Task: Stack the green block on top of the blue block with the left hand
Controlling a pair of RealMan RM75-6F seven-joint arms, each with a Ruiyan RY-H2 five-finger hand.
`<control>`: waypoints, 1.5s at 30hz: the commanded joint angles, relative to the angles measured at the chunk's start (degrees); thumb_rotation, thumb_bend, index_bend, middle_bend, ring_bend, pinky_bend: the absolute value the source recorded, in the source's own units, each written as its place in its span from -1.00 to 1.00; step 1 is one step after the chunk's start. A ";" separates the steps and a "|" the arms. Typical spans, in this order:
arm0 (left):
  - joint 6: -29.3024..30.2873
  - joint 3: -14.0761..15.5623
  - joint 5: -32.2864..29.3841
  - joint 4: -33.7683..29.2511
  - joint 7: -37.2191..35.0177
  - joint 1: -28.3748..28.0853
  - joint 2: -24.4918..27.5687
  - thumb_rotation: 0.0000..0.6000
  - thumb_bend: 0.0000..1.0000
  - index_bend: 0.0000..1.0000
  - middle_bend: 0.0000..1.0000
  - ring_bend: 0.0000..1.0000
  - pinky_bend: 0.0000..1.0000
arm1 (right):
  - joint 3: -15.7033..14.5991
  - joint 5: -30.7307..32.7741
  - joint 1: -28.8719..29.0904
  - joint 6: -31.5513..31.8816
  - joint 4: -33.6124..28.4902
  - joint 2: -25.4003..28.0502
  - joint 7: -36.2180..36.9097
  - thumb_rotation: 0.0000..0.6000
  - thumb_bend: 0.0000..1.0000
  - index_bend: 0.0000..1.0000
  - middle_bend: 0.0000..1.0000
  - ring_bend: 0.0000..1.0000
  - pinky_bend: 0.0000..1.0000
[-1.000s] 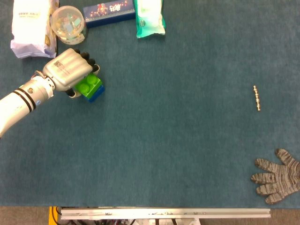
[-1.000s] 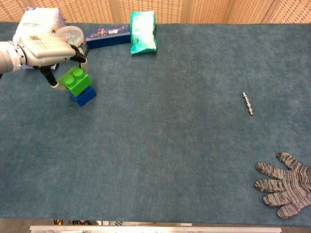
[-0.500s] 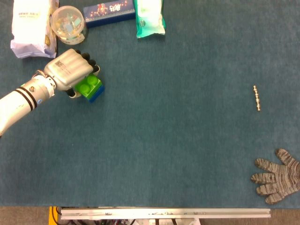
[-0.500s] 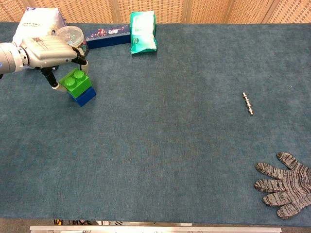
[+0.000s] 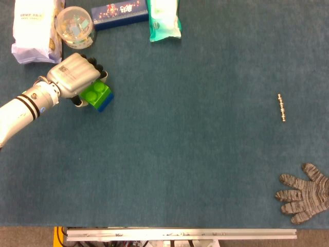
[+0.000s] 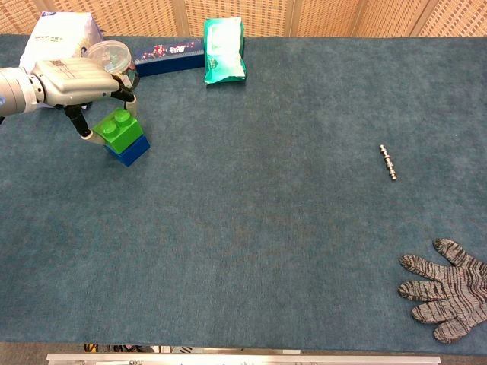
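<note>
Green block (image 6: 116,128) seated on the blue block (image 6: 129,150), left hand (image 6: 72,79) holding it, far left of the counter (image 6: 259,228).

The left hand reaches in from the left edge, fingers (image 5: 95,64) curled over the green block and pinching its sides; studs face up; its long axis runs diagonally, near-left to far-right, matching the blue block beneath, which rests flat on the counter; behind them stand a white bag (image 5: 33,31), a clear round tub (image 5: 74,25), a dark blue box (image 5: 119,13) and a teal packet (image 5: 164,19); well to the right lies a small metal rod (image 5: 281,107); nearest the front right corner lies a grey knit glove (image 5: 303,193).
</note>
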 commanded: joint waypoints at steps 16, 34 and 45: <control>1.85 1.02 -0.05 2.97 -2.26 1.06 -2.39 1.00 -0.56 -0.14 -0.35 -0.51 -0.33 | -0.06 -0.02 -0.41 0.38 -0.05 0.15 0.09 1.00 -0.57 -0.24 -0.25 -0.47 -0.22; 2.84 -0.58 -4.45 -0.60 -1.73 3.04 0.36 1.00 -0.55 -0.77 -0.65 -0.71 -0.37 | 0.01 -0.33 -0.58 0.74 0.22 0.15 0.76 1.00 -0.57 -0.24 -0.25 -0.47 -0.22; 14.41 -4.86 -13.06 -10.26 8.06 11.62 4.74 1.00 -0.56 -0.81 -0.69 -0.73 -0.41 | 0.15 -0.07 -0.22 -0.08 1.17 0.19 2.02 1.00 -0.57 -0.24 -0.25 -0.47 -0.22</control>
